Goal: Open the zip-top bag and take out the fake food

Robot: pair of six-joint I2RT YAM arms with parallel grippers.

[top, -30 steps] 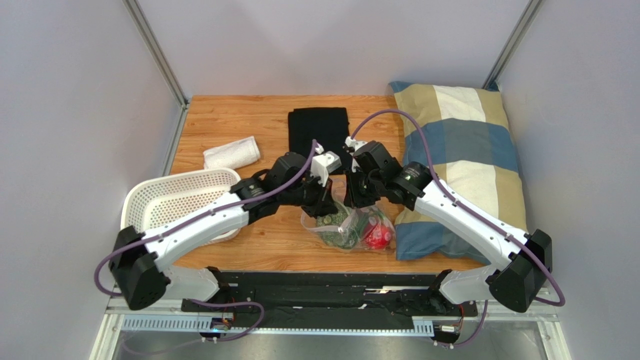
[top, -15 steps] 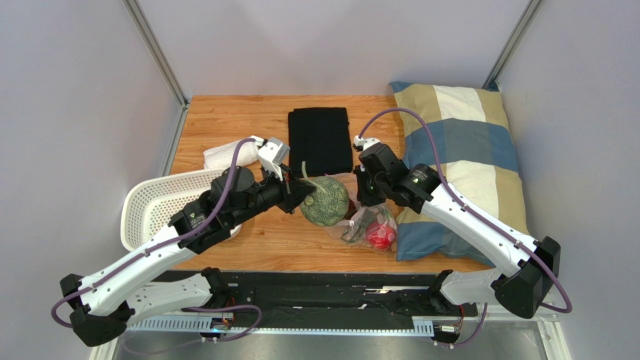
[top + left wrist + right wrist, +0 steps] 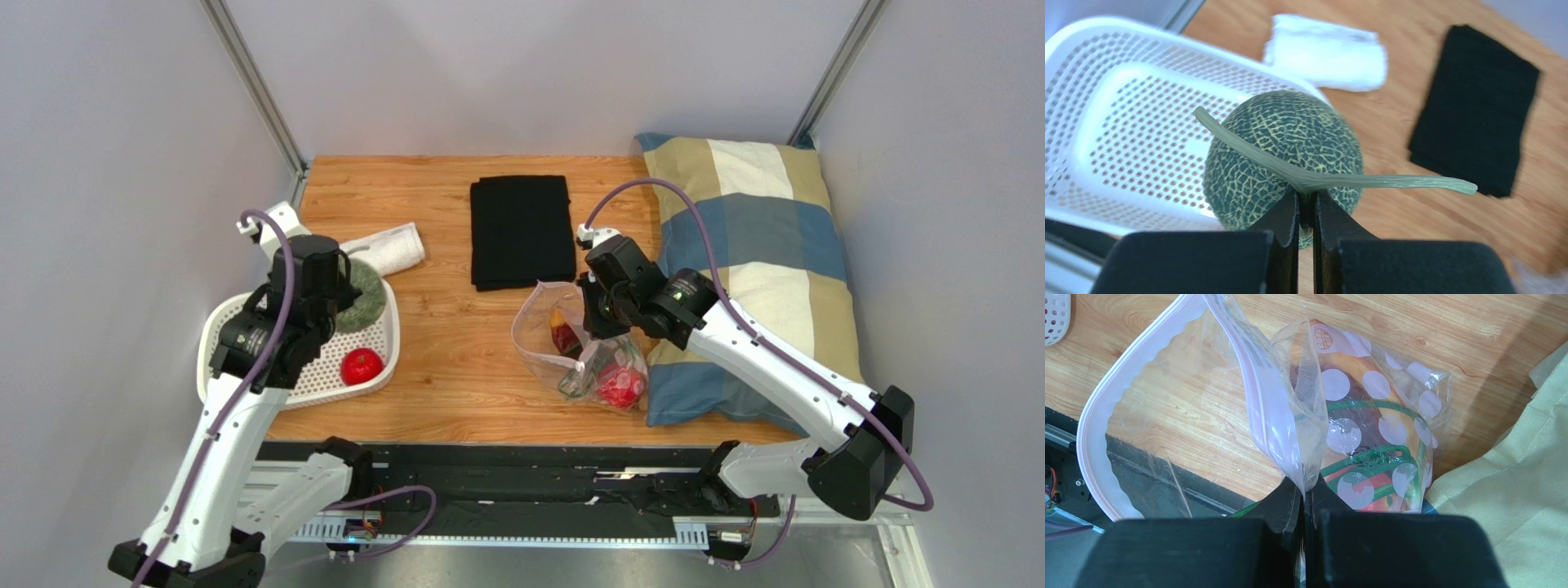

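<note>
Left wrist view: the left pincer (image 3: 1306,205) is pressed together on the thin stem (image 3: 1389,182) of a green melon (image 3: 1284,159), which hangs over the white basket (image 3: 1100,122). That stem looks bendy, so a swing could slip it free and bounce the melon off the rim onto the tabletop (image 3: 1413,61). Right pincer (image 3: 1304,496) pinches one wall of the zip-top bag (image 3: 1376,416), mouth gaping, beside the pillow (image 3: 1530,478) — if the slick film slides out, the mouth collapses over the fake food (image 3: 1370,499) inside.
</note>
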